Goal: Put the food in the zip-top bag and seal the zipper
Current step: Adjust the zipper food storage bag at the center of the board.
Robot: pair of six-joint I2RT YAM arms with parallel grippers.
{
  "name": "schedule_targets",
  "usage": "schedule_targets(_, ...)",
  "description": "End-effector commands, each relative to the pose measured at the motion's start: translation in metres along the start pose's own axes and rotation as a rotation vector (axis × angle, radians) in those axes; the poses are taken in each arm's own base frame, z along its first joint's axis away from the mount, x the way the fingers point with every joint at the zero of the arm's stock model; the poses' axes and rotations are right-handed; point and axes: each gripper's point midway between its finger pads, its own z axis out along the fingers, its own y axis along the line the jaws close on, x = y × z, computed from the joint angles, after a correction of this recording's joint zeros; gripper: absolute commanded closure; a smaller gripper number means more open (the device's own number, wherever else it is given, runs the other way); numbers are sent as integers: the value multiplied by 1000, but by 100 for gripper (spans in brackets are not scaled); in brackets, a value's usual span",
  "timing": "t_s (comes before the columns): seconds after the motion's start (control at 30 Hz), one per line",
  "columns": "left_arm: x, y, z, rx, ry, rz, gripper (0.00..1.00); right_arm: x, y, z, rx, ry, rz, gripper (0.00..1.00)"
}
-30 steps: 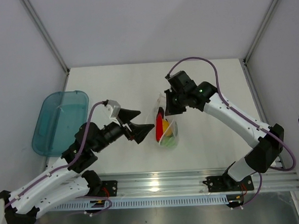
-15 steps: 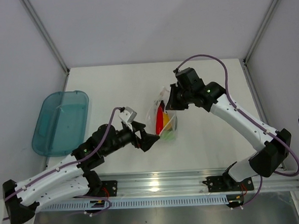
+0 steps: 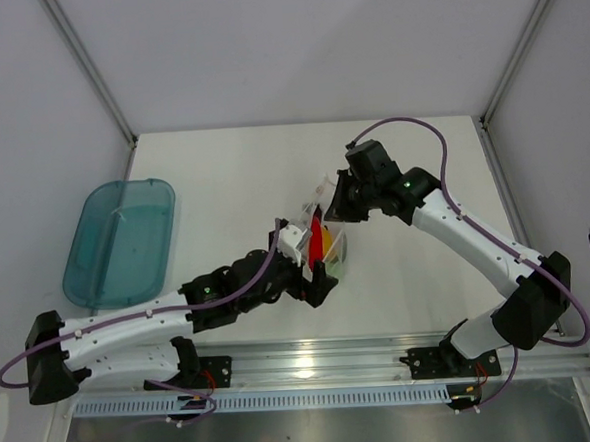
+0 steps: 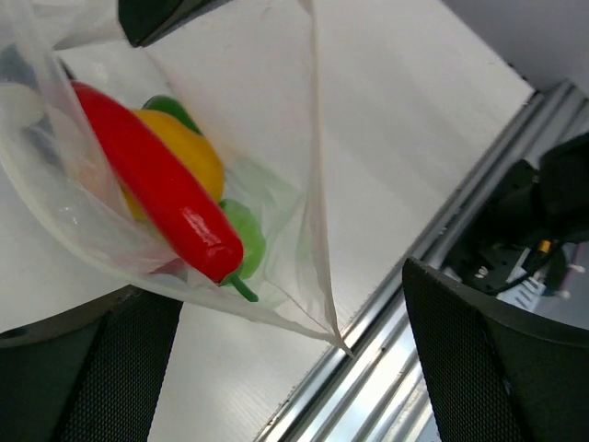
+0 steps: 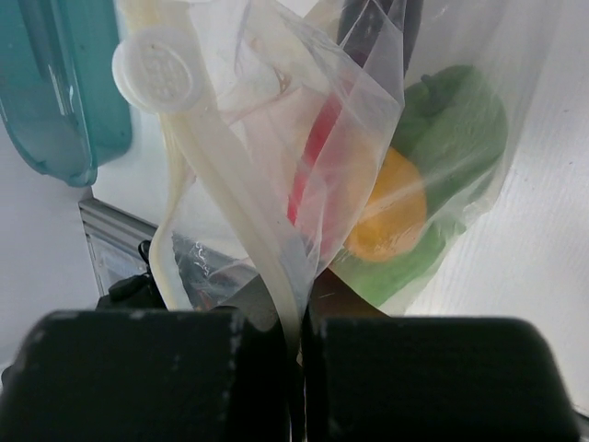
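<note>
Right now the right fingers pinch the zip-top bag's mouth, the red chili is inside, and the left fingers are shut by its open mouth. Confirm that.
One slip: the left fingers are open, not shut. The left wrist view shows them spread wide at the zip-top bag's open mouth. The right fingers do pinch its mouth, and the red chili is inside.

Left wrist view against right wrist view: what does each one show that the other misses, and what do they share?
Only the left wrist view: the left gripper with its fingers wide open, and the metal rail.

Only the right wrist view: the right gripper shut, pinching the edge of the zip-top bag, plus the teal tray and a white printed dot.

Both: the bag holding the red chili, the yellow pepper and a green vegetable.
</note>
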Motion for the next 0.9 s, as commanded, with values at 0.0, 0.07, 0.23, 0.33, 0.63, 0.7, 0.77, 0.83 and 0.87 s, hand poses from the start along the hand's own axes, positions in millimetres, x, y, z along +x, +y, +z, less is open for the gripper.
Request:
schedule_targets(0.0, -16, 19, -3, -191, -19, -15, 0, -19, 15, -15, -57, -87, 36, 100)
schedule_targets(0.07, -13, 18, -5, -222, -13, 1, 0, -20, 17, -16, -61, -93, 41, 100)
schedule_targets(0.23, -10, 12, 3, -219, -22, -5, 0, -22, 17, -13, -63, -98, 53, 100)
schedule_targets(0.33, -11, 16, 1, -254, -26, -17, 0, -22, 18, -13, -63, -100, 59, 100)
schedule_targets(0.63, -25, 29, -22, -294, -127, -101, 1, -19, 16, -13, -71, -99, 61, 100)
schedule_targets(0.7, -19, 24, -16, -271, -104, -89, 0, -19, 17, -13, -76, -101, 67, 100)
schedule_targets(0.77, -14, 20, -10, -257, -77, -81, 0, -19, 18, -12, -76, -102, 66, 100)
schedule_targets(0.83, -14, 16, -6, -254, -49, -78, 1, -20, 18, -12, -76, -103, 70, 100)
schedule_targets(0.87, -6, 13, 0, -248, -17, -65, 1, -21, 17, -12, -74, -105, 70, 100)
